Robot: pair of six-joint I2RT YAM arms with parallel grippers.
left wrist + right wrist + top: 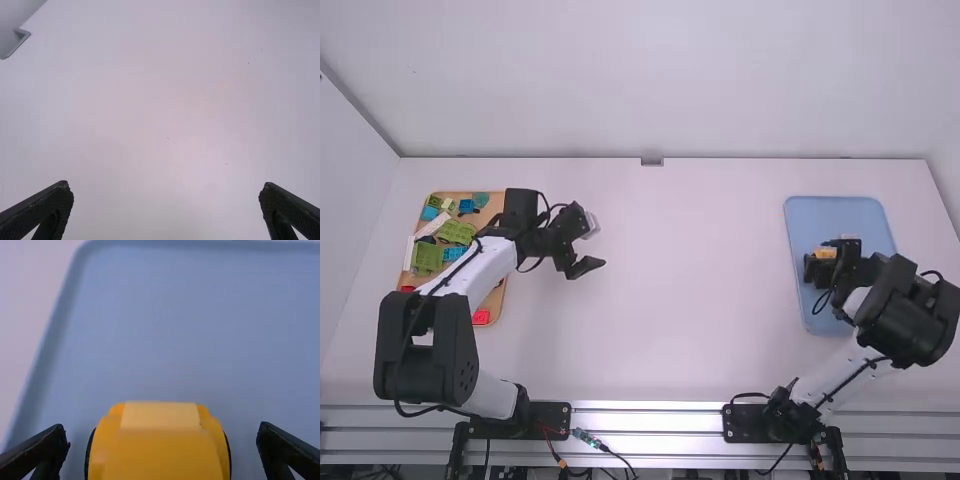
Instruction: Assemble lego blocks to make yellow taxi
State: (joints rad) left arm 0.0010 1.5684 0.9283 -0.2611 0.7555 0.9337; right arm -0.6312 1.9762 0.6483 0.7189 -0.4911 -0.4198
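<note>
Yellow taxi (159, 455) sat on the blue tray (175, 330), flanked by your right hand (162, 434), its fingers parted wide and clear of both sides. Your left hand (166, 192) hung empty and wide above the tabletop (670, 300). Final placement appeared to be in hand; the next move likely called for you to lift the right hand clear without nudging the taxi.
</note>
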